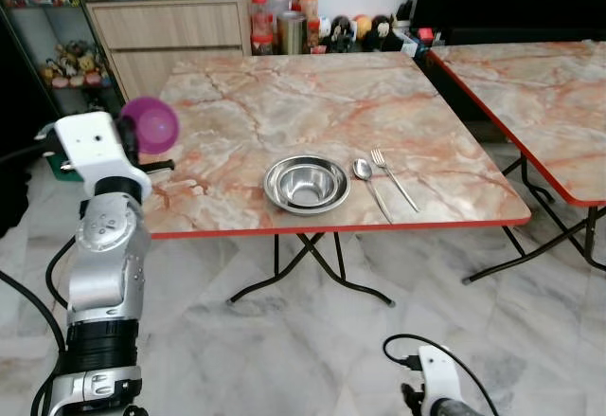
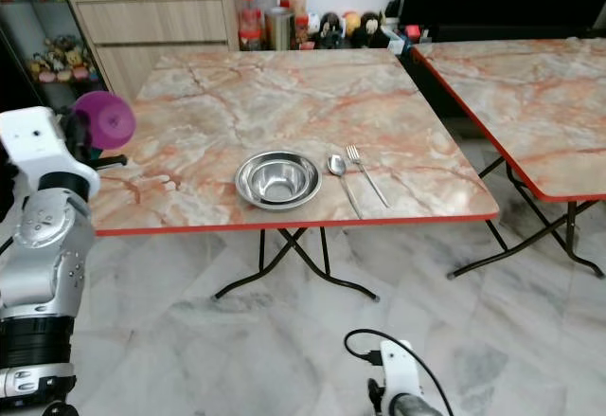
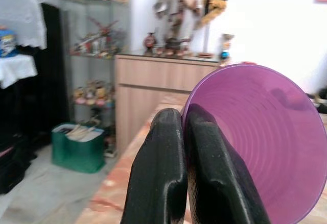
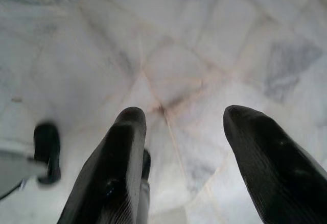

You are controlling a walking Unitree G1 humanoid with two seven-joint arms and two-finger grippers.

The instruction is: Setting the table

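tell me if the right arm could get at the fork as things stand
Probably not yet. The right gripper hangs low, open, pointing at the floor, well below the tabletop. The fork lies near the table's front edge beside the spoon, unobstructed, so raising the arm should reach it.

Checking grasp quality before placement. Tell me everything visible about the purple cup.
The purple cup is translucent plastic by its look, round, with faint rings inside the wall. It is tipped on its side, mouth toward the wrist camera. The left end effector holds it, shut on the rim: one finger appears to be inside the wall and one outside. It is raised beside the left edge of the marble-pattern table, touching nothing else. It looks empty.
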